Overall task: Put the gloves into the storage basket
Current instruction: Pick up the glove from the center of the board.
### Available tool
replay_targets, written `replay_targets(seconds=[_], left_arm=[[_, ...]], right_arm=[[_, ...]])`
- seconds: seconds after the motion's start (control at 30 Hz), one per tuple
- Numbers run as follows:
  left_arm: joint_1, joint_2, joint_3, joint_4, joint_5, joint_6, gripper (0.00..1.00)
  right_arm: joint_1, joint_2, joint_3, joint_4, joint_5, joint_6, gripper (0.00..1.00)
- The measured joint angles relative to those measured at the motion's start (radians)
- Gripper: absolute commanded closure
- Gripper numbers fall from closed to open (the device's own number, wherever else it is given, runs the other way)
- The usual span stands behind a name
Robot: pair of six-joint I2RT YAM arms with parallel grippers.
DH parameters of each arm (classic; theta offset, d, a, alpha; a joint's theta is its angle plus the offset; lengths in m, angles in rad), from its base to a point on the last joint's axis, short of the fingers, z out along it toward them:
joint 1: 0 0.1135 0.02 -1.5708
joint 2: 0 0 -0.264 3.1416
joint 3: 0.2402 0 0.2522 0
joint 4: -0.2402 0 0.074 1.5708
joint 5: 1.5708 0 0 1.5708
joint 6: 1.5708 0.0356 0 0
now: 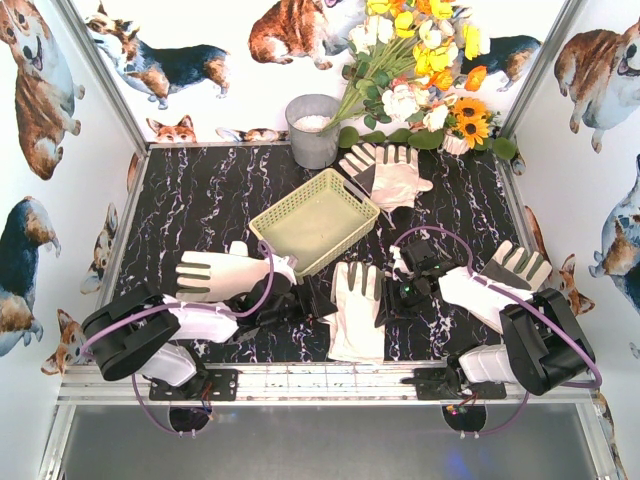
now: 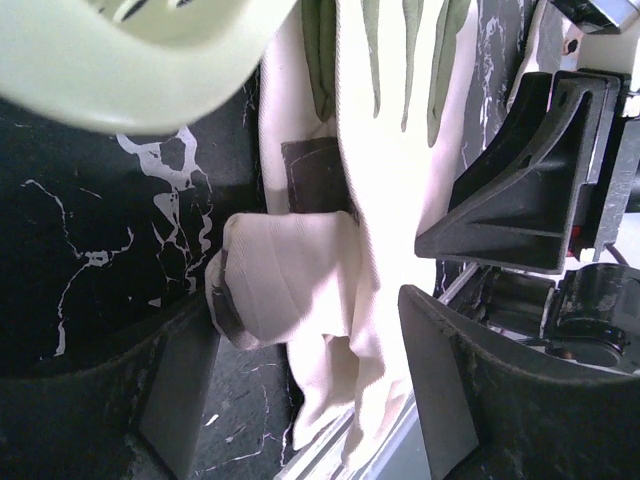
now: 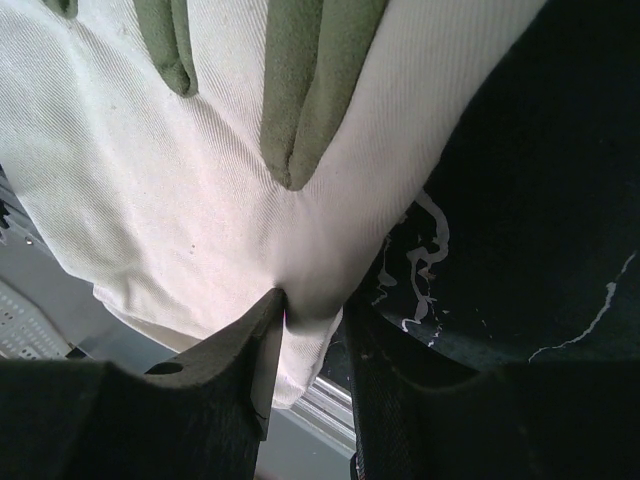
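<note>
Not one glove in yet. Shallow pale yellow-green plastic basket [image 1: 315, 222] with latticed sides at mid-table, bare inside. Scattered around it on the black marbled tabletop [image 1: 200, 190]: cream fabric gloves at the far right [image 1: 390, 178], just beyond the basket's corner; a cream glove at the near left [image 1: 225, 272]; a cream glove at the near right [image 1: 505, 270], partly under the arm there; and the middle cream glove [image 1: 357, 305] with grey-green finger patches, flat just near of the basket.

Both arms down on that middle one. First the right gripper [image 3: 310, 345]: nipped tight on the side edge, fabric pinched between the fingers. Then the left gripper [image 2: 310, 390]: spread wide, straddling the folded thumb side, gripping nothing.

By the look of it, barely begun. First glove only just taken hold of, lift and carry to the basket yet to come, then every other glove after it.
</note>
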Motion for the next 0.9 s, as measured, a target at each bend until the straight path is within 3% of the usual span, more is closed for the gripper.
replay_targets(seconds=[0.5,0.67,0.9], left_arm=[[-0.033,0.11,0.067,0.055,0.016,-0.011,0.37],[-0.048,0.143,0.087,0.066,0.014,-0.014,0.54],[-0.07,0.148,0.097,-0.002,0.001,-0.006,0.89]], right_arm=[[0.0,-0.002,0.0,0.0,0.0,0.0,0.67],[0.0,-0.002,0.0,0.0,0.0,0.0,0.67],[0.0,-0.003,0.0,0.0,0.0,0.0,0.62]])
